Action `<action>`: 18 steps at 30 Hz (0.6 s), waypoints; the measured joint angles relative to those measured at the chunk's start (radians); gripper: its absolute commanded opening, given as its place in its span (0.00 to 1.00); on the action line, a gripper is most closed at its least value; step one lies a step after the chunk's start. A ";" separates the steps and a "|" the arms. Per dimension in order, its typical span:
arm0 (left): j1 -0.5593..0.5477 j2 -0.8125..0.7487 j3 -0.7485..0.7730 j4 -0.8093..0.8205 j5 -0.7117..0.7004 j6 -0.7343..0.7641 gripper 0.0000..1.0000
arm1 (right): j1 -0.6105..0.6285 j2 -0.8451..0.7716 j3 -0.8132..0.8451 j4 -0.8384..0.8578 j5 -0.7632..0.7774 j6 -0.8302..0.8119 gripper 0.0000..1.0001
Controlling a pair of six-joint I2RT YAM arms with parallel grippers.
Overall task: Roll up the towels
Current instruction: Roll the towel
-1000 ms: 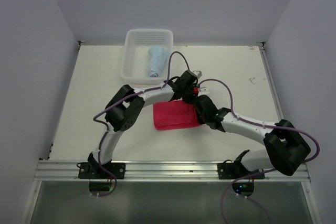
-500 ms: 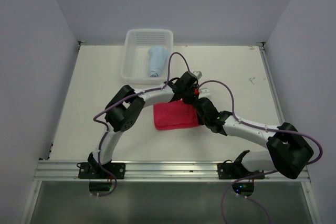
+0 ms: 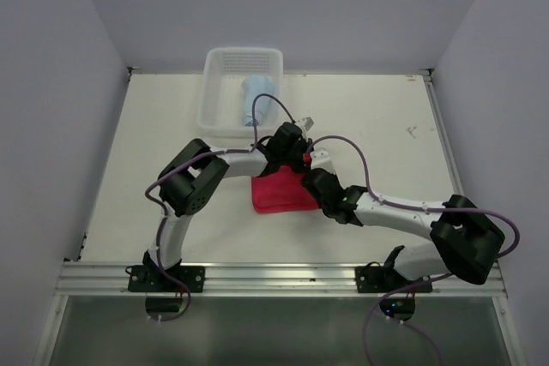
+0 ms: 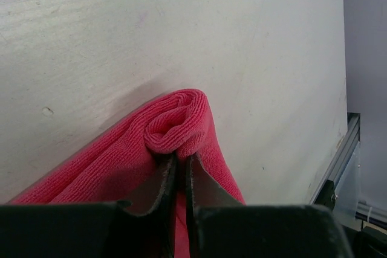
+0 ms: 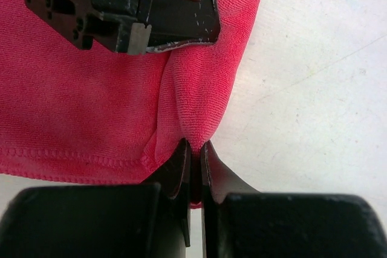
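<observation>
The pink-red towel (image 3: 276,194) lies on the table, its right edge lifted into a fold. My left gripper (image 4: 179,162) is shut on that fold (image 4: 178,126) at the far end, seen from above as the left gripper (image 3: 294,160). My right gripper (image 5: 195,149) is shut on the same towel edge (image 5: 199,89) at the near end; from above the right gripper (image 3: 316,181) sits close beside the left. The light blue towel (image 3: 256,96) lies rolled in the white mesh basket (image 3: 221,100).
The basket stands at the back left of the table (image 3: 386,135). A metal rail (image 3: 274,276) runs along the near edge. Grey walls (image 3: 51,126) close in both sides and the back.
The left gripper has shut on the pink-red towel's right edge. Both grippers have moved slightly up and left with that edge.
</observation>
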 measured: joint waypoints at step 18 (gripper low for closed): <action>0.063 -0.019 -0.177 0.285 0.097 -0.040 0.00 | 0.155 0.317 0.191 -0.130 0.272 0.009 0.00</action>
